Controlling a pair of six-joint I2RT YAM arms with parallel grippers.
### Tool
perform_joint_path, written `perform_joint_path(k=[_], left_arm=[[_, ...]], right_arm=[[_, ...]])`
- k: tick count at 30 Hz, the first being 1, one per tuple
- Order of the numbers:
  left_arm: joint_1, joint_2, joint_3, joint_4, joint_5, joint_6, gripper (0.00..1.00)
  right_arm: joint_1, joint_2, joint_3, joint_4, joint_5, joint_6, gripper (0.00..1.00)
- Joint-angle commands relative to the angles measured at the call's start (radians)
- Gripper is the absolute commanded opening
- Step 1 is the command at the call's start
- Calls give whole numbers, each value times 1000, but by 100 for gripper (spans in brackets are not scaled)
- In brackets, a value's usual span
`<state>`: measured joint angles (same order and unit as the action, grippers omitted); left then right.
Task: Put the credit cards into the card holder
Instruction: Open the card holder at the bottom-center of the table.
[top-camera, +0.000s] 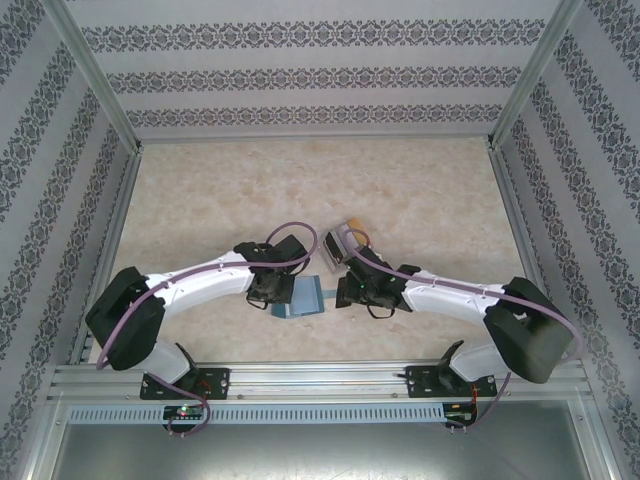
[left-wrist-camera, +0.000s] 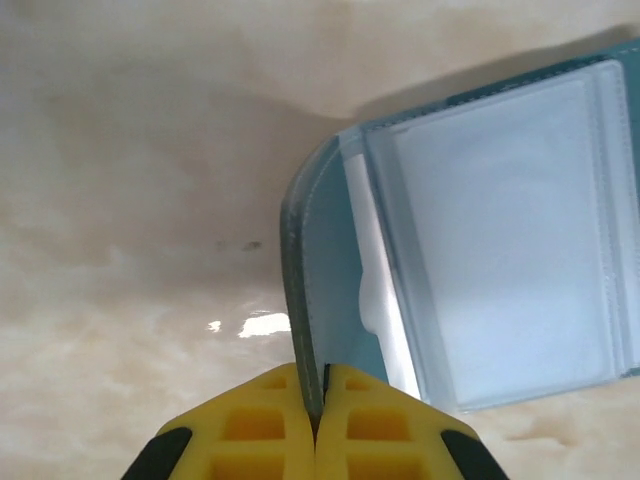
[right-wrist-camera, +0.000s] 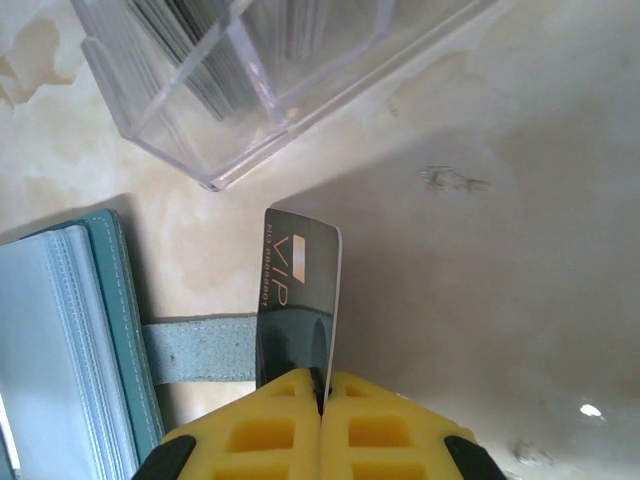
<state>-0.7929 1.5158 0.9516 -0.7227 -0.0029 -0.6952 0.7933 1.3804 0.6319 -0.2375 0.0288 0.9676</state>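
**Left gripper (left-wrist-camera: 315, 405) clamps the card holder (left-wrist-camera: 500, 250); right gripper (right-wrist-camera: 322, 385) pinches a dark VIP card (right-wrist-camera: 298, 285)**

Left wrist: The yellow fingers are pressed together on the thin teal cover edge of the card holder. From the pinch that edge runs away and curves off to the right. Right of it the holder lies open, with its clear sleeves (left-wrist-camera: 510, 230) facing up. Left of the cover edge the beige marbled worktop (left-wrist-camera: 120, 200) offers open room.

Right wrist: The fingers are closed on the lower end of the VIP card, which is held edge-on to the fingers with its gold lettering visible. The card sits just right of the card holder, whose sleeves and teal border show at the lower left. A teal strap (right-wrist-camera: 195, 350) reaches from the holder and passes behind the card. Beyond the holder stands a clear plastic box (right-wrist-camera: 250, 70) with more cards (right-wrist-camera: 200, 55) upright inside. Its near corner is apart from the VIP card's far edge. Right of the card is open worktop.

Top external: The card holder lies between the two gripper tips, the left gripper at its left side and the right gripper at its right. The clear plastic box is just beyond the holder's far right corner. Past it, wide worktop stretches to the far frame.
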Motion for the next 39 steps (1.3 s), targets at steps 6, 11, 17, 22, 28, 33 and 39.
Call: perform_joint_path(k=[6,11,17,22,28,33,39], left_arm=[[11,-27,-59,263,216,6,0],[11,-3,-44,290,232,3,0],[11,15,-50,336,276,-17,0],[11,36,-37,329,283,-18,0],[11,58,-37,330,290,-32,1],[11,65,-37,324,285,-31,2],[11,82,-25,312,288,-31,2]], right_arm=[[-13,-236,-69,-228,149,-3,0],[-14,-416,-70,-241,184,-45,0],[5,-468,-64,-142,99,-127,1],[26,-341,-33,-98,34,-149,1],[50,-221,-26,-60,64,-134,0],[47,-186,-29,-58,61,-134,0],[47,-200,-32,-60,71,-104,0]])
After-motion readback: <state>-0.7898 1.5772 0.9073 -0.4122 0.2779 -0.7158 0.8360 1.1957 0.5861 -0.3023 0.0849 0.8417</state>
